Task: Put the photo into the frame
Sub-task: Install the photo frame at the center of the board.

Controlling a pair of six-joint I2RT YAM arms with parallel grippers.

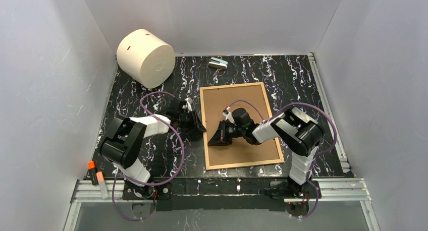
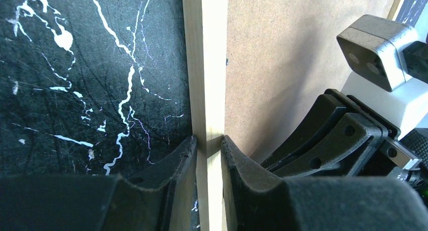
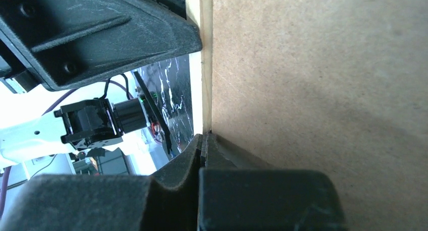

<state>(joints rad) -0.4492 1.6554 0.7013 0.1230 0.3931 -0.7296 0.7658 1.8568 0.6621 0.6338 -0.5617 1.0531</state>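
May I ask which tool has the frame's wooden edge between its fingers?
The left tool grips the frame's edge; the right tool is shut beside it.

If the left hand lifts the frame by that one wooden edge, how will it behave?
Likely stiff: the frame lies flat, with straight wooden rails and a fibreboard back. Pinched by the left hand on one thin rail, it would probably tilt down at the far side. The smooth wood may slip.
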